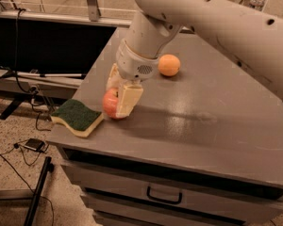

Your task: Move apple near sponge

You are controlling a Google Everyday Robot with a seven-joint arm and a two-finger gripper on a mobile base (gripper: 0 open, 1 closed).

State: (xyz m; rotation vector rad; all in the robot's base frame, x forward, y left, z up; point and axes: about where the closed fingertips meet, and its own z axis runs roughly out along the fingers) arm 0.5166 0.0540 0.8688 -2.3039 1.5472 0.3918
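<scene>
The red-pink apple sits between the cream fingers of my gripper, on the grey cabinet top near its left front corner. The gripper is opening around the apple, and one finger covers the apple's right side. The sponge, dark green on top over pale yellow foam, lies flat at the left front corner, just left of the apple with a narrow gap between them. My white arm reaches in from the upper right.
A plain orange fruit sits on the cabinet top behind the gripper. The cabinet's left edge drops to a speckled floor with cables and a black stand. A drawer with a handle is below the front edge.
</scene>
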